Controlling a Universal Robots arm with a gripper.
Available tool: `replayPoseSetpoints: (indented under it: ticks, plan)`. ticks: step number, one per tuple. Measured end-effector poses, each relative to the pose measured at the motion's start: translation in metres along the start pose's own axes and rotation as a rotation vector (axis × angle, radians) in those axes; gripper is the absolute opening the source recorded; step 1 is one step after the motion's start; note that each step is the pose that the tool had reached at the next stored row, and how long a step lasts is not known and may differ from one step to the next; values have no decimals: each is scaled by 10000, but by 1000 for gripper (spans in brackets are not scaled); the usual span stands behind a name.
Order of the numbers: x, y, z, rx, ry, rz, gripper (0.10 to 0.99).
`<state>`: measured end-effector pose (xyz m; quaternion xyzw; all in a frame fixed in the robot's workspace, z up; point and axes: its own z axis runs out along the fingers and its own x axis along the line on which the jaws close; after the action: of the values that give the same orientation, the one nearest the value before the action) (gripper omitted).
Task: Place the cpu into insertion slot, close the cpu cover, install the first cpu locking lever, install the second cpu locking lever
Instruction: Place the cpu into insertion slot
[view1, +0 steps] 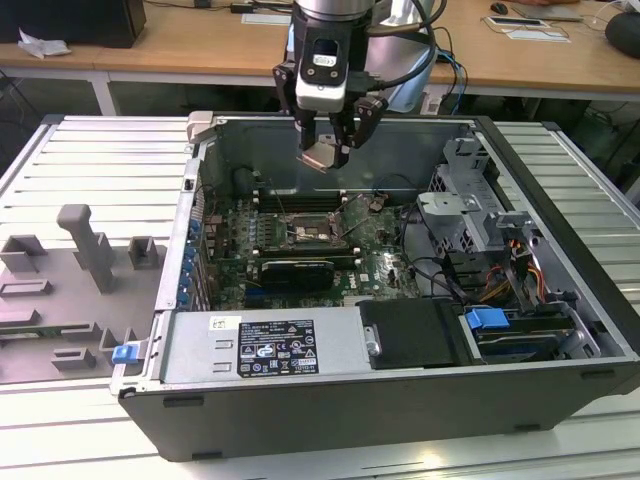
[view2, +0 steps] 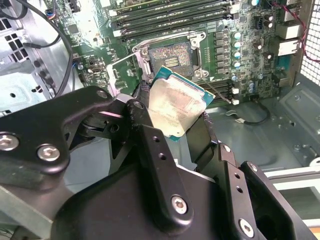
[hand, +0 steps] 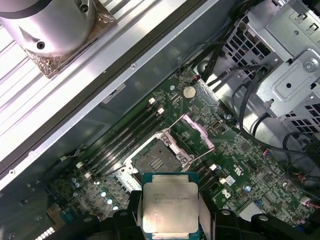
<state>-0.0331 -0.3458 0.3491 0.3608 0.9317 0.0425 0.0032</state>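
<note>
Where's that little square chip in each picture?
Exterior view: the cpu, gripped above the open case.
Second wrist view: the cpu, overlapping the insertion slot's rim.
First wrist view: the cpu, just short of the slot.
Shared landmark: the insertion slot.

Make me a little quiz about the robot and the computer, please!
1. True or false: the cpu already lies in the insertion slot.
2. What holds the cpu? A) the gripper B) a person's hand C) nothing, it lies on the table
3. Fill the gap: the cpu cover stands ____ (open or shut).
Key: 1 false; 2 A; 3 open.
</note>
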Motion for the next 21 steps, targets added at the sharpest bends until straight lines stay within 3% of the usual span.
replayPoseSetpoints:
  ticks: [21]
  plan:
    - [0, -2, 21, -16, -53, 647, 537]
